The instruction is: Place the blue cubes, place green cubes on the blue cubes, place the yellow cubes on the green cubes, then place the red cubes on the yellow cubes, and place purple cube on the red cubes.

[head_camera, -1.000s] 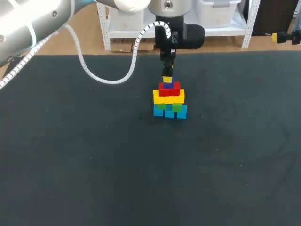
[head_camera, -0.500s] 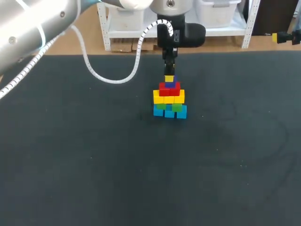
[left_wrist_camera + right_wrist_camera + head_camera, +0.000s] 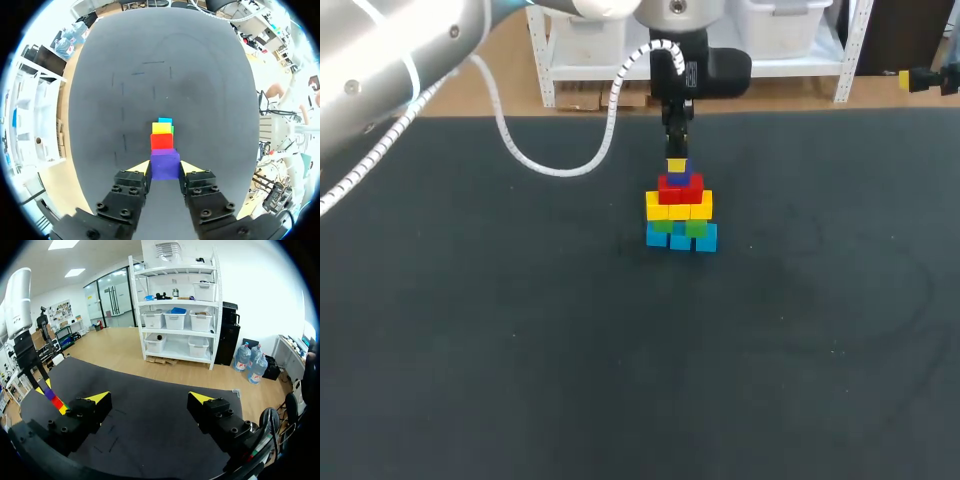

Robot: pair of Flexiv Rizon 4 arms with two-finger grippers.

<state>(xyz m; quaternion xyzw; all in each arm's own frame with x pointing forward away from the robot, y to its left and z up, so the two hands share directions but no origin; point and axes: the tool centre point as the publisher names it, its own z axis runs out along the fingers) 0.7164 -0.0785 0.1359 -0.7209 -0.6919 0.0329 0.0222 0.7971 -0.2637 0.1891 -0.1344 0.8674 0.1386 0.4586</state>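
1. The left end effector (image 3: 166,169) points straight down over a little tower of cubes. Its two yellow tips are closed just enough to press the purple cube (image 3: 165,162) from both sides, so it has hold of that cube.
2. The purple cube is between the fingers, at the very top of the tower. It looks to rest on the red cubes (image 3: 161,141) just under it.
3. Further below this end effector come the yellow cubes (image 3: 678,207), then the green cubes (image 3: 680,227). The blue cubes (image 3: 682,239) are at the bottom, on the black table (image 3: 520,330).
4. The right end effector (image 3: 150,399) has its fingers spread wide and nothing is in it. The tower is well apart from it, off beside one finger.
5. A white cable (image 3: 550,165) hangs in a loop from the left arm, near the left end effector.
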